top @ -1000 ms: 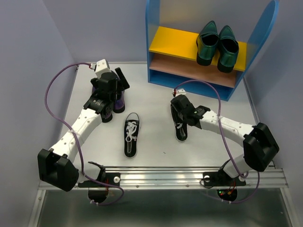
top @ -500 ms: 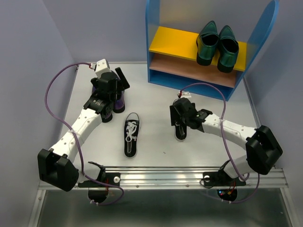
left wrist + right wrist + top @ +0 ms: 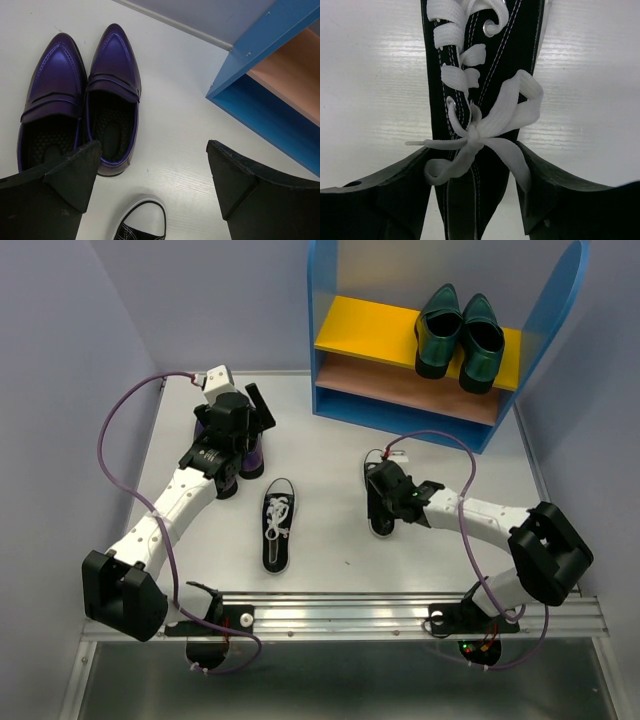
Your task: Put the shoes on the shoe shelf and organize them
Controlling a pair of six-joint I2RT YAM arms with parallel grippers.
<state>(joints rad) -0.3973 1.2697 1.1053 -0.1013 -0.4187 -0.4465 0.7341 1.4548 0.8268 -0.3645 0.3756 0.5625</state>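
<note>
One black sneaker with white laces lies on the table, toe pointing away from me. My right gripper straddles it at the bow, a finger pressed to each side. The other black sneaker lies alone at centre left, its white toe below my left gripper. That gripper is open and empty, hovering beside the purple shoes, which stand as a pair at the far left. The green loafers sit on the yellow board of the shoe shelf.
The shelf's blue side panels rise at the back right, and its corner lies just right of my left gripper. Its tan middle board holds nothing. Purple cables loop off both arms. A metal rail runs along the near edge.
My right gripper has slid down along the sneaker toward its heel end and now has a finger on either side. The left arm has barely moved.
</note>
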